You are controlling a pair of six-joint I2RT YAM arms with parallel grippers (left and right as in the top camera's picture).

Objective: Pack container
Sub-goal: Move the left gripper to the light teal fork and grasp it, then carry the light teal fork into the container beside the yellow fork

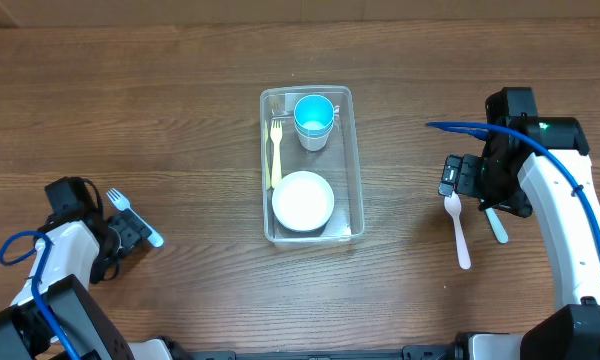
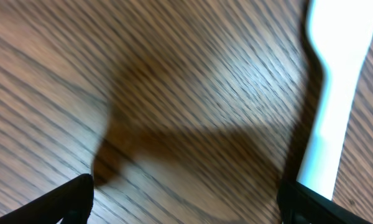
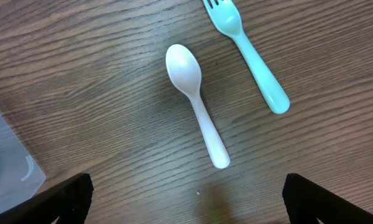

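A white spoon lies on the wooden table; a teal fork lies just beside it, and a pale blue fork lies well apart from it.

1. This looks like a robot lab bench. A white left arm and a white right arm work at a wood-grain table.
2. A loose blue cable runs along the right arm, and another along the left.
3. The table fills every view.
4. The items are plain plastic props: a clear bin, a cup, a bowl and a spoon.
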